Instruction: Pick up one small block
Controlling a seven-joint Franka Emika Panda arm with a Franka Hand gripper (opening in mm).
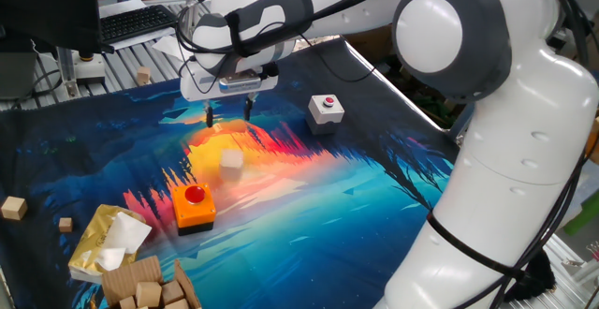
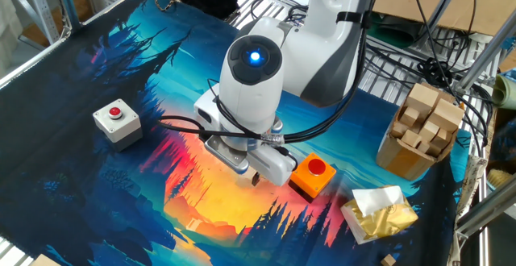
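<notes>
Nearest the camera in one fixed view, a pile of browner wooden cubes [image 1: 140,288] is sitting at the mat's front edge, with a yellow-and-white crumpled packet [image 1: 105,244] lying just behind it. A tiny wooden cube [image 1: 65,224] and a slightly larger one [image 1: 13,208] are resting to the left of the packet, apart from each other.

Further in, the orange box with a red button [image 1: 193,207] is standing on the printed mat [image 1: 356,197]. The small block [image 1: 230,160] is falling towards the mat just beyond this orange box, not touching it. It is showing as a plain pale tan wooden cube with no marking, blurred in mid-air against the bright orange-yellow patch of the print. In the other fixed view the arm is hiding it.

The gripper [image 1: 227,114] is hanging above the block, well clear of it. Its two dark fingers [image 1: 209,115] are pointing down, standing apart with nothing between them.

Behind and to the right, the white box with a red button [image 1: 325,109] is standing on the mat. Farthest back, another small cube [image 1: 142,75] is resting on the metal rack near a keyboard [image 1: 140,21].

In the other fixed view, a stack of wooden blocks [image 2: 419,129] is standing at the mat's edge.
</notes>
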